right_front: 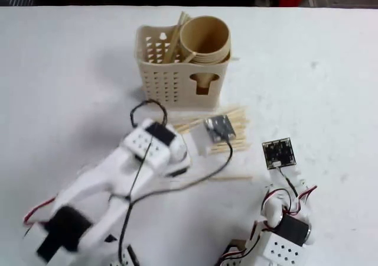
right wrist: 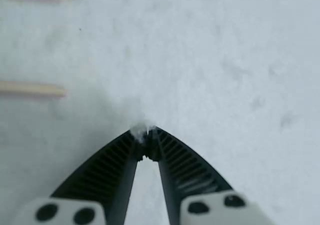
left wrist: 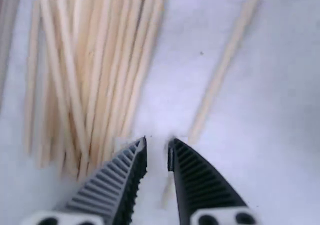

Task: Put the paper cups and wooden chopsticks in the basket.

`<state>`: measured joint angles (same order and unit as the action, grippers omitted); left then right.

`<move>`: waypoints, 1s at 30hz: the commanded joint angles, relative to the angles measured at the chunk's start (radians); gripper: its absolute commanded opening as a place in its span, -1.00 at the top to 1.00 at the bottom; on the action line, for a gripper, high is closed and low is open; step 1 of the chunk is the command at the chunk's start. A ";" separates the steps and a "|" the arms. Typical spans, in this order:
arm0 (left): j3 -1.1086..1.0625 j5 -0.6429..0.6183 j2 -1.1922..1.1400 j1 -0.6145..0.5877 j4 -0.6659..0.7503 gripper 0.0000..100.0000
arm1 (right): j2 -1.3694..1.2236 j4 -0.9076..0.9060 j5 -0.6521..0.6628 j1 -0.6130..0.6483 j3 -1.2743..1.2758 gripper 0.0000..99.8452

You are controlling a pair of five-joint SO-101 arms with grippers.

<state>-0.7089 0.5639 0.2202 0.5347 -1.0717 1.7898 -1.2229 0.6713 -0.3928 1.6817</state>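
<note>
Slanting in from the near left corner, the left arm [right_front: 112,183] covers the left ends of the loose chopsticks [right_front: 239,119] in the high view. Its camera board [right_front: 220,127] sits over the middle of the bundle and hides what lies under it. The left wrist view has the left tool [left wrist: 156,150] low over the white table [right_front: 71,71], jaws a little apart. The fanned sticks lie to one side and a lone chopstick [left wrist: 225,65] runs toward the gap; whether it is touched cannot be told. Behind the bundle stands the basket [right_front: 171,77], upright. Stacked paper cups [right_front: 205,38] are nested in one corner, and a few sticks lean beside them, their lower parts hidden by the perforated wall. Farther right, well apart from the basket, the right arm [right_front: 283,236] is cut off by the frame's edge. The right tool [right wrist: 145,135] has its tips pressed together over bare table, with three blurred stick ends near the picture's edge.
</note>
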 commanded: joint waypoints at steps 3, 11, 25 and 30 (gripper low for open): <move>-0.052 -0.006 0.054 0.048 0.021 0.81 | 0.007 0.010 0.000 0.005 0.008 0.96; -0.014 -0.008 -0.151 0.047 0.097 0.81 | 0.007 0.010 0.000 0.005 0.008 0.96; 0.140 0.000 -0.200 -0.024 -0.003 0.82 | 0.007 0.010 0.000 0.005 0.008 0.96; 0.095 0.035 -0.058 0.008 -0.100 0.82 | 0.007 0.010 0.000 0.005 0.008 0.96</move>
<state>-0.6045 0.5808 0.0729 0.5271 -1.1347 1.7898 -1.2229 0.6713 -0.3928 1.6817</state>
